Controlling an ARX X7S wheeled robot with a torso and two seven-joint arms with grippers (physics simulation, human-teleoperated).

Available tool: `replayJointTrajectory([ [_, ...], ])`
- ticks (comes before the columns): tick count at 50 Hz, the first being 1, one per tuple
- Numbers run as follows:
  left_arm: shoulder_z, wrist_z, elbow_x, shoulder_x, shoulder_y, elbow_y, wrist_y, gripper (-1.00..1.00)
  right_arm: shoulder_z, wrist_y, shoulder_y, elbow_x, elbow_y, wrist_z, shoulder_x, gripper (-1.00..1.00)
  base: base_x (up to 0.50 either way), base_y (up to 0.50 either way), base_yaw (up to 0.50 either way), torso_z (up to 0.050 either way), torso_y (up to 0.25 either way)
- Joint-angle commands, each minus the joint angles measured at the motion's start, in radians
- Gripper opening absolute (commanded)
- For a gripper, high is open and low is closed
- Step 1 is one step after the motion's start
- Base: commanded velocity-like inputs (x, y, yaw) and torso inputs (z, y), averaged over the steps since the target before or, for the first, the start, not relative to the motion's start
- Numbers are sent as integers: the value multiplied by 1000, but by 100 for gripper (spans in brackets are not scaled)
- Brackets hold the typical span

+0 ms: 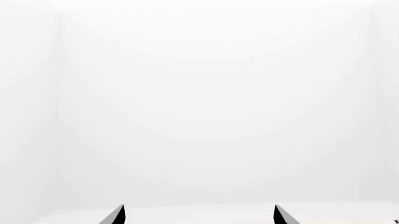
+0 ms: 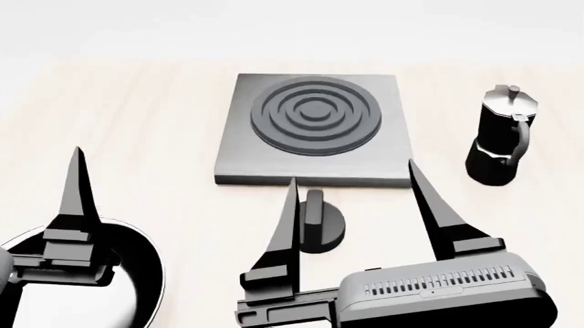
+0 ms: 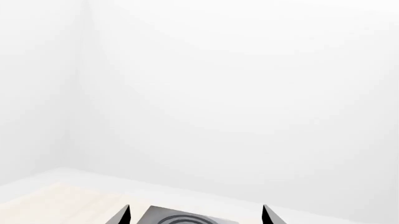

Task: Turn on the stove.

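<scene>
The stove [image 2: 273, 160] is a square brushed-grey slab with a dark ring burner [image 2: 316, 117], in the middle of the head view. Its round black knob [image 2: 321, 225] with an upright fin stands on the table just in front of the slab. My right gripper [image 2: 351, 179] is open, its two fingers wide apart to either side of the knob and nearer the camera. The right wrist view shows the slab's edge [image 3: 187, 215] between the fingertips. My left gripper [image 1: 198, 211] is open; only one finger [image 2: 78, 188] shows in the head view, over the frying pan.
A black frying pan [image 2: 137, 273] lies at the near left under my left arm. A black moka pot [image 2: 500, 137] stands to the right of the stove. The table [image 2: 137, 137] is light wood, with white walls behind.
</scene>
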Motion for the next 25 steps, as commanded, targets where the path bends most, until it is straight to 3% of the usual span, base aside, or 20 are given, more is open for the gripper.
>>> replayJointTrajectory([
  [1, 6, -6, 0, -6, -1, -6, 7, 100, -2, -2, 2, 6, 1, 7, 4, 100, 160, 0, 0, 0, 0],
  [25, 14, -18, -7, -16, -2, -8, 11, 100, -4, -8, 2, 17, 4, 20, 14, 100, 161, 0, 0, 0, 0],
])
